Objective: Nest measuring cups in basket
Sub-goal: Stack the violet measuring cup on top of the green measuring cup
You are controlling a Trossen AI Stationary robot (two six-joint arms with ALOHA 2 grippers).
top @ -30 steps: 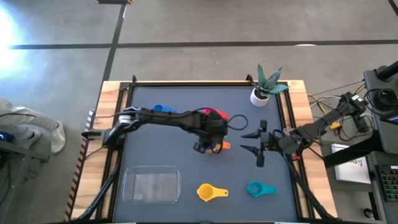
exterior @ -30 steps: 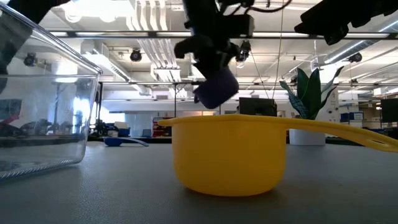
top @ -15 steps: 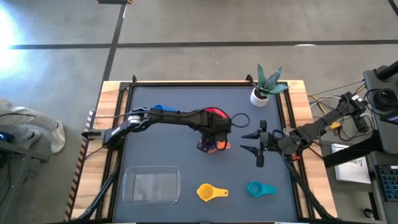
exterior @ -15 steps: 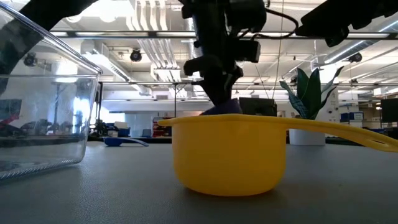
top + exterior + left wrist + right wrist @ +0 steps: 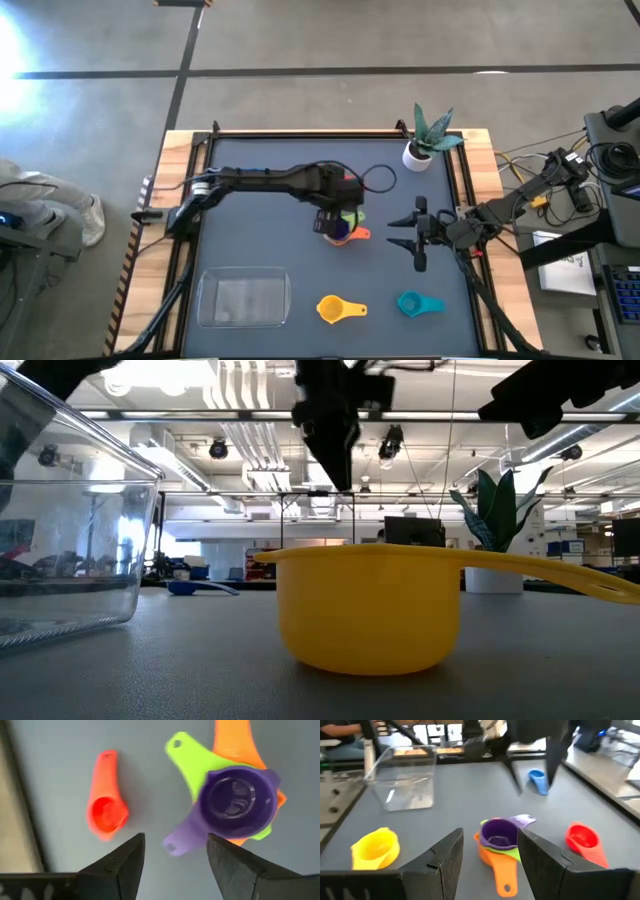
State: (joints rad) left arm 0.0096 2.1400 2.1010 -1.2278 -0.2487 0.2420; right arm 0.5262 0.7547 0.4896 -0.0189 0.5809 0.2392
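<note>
Left tool [image 5: 172, 857]: fingers spread and empty, hanging above the stack mid-bench; released, I judge, because the purple cup had reached its seat.
Purple cup [image 5: 235, 802]: sat inside the green cup [image 5: 192, 757], which sat in the orange cup [image 5: 235, 740]; handles fanned apart, so nesting was by bowl only.
Change: one second earlier the left tool carried the purple cup in the air; half a second earlier it was pressing it down; now it had let go and lifted.
Red cup [image 5: 103, 812]: loose on the bench near the stack.
Blue cup [image 5: 537, 779]: alone, further back.
Yellow cup [image 5: 335, 308], teal cup [image 5: 415, 303]: front of bench, apart.
Basket [image 5: 243, 298]: front left, empty; no cup in it yet.
Right tool [image 5: 415, 232]: waiting at the right, fingers spread, empty.
</note>
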